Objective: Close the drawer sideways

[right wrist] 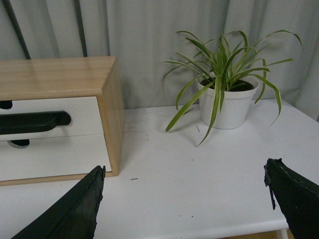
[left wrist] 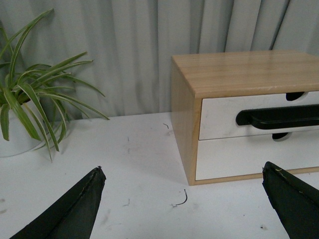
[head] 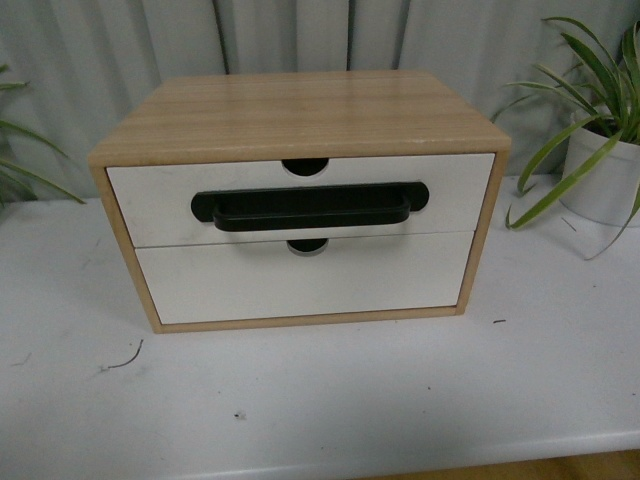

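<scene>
Front view showed the drawer [head: 300,200] as the upper of two in a wooden cabinet [head: 300,115], its white front seemingly flush with the frame, though a slight gap could not be ruled out from that angle. Black bar handle [head: 310,206] ran across its centre. Neither arm appeared there. Left gripper [left wrist: 184,204] was spread wide, cabinet at its 1 o'clock, apart. Right gripper [right wrist: 184,201] was likewise spread, cabinet at 10 o'clock, potted plant [right wrist: 227,99] at 1. Judged: closing looked done; next would be holding clear, or a gentle confirming push.
</scene>
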Available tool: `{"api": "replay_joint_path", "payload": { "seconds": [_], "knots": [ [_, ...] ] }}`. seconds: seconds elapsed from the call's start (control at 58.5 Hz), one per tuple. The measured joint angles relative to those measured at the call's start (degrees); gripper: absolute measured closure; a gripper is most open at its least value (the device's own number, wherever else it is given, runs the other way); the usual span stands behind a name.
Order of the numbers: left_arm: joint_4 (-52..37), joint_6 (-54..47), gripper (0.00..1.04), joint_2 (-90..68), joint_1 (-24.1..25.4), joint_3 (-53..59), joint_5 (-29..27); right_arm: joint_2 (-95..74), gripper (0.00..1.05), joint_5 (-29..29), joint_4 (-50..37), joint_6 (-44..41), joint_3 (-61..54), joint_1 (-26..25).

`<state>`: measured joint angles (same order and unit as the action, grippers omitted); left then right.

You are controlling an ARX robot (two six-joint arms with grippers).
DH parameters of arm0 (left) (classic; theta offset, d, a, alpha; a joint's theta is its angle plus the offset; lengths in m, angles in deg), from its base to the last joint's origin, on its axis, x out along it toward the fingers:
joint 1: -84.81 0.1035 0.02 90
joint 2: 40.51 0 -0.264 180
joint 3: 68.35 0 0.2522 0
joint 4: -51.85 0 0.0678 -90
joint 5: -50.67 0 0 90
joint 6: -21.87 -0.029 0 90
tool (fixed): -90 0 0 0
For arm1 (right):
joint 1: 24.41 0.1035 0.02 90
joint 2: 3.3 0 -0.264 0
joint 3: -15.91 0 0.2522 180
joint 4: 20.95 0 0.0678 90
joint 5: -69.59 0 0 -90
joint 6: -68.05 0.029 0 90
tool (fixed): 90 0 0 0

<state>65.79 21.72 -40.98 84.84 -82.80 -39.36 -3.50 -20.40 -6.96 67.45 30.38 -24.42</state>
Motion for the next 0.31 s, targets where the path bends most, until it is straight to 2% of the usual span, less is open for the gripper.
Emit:
{"api": "replay_joint_path", "payload": {
  "seconds": [0.308],
  "knots": [
    [0.0,0.0,0.07,0.0,0.0,0.0,0.0,0.0,0.06,0.0,0.0,0.0,0.0,0.0]
  ]
}}
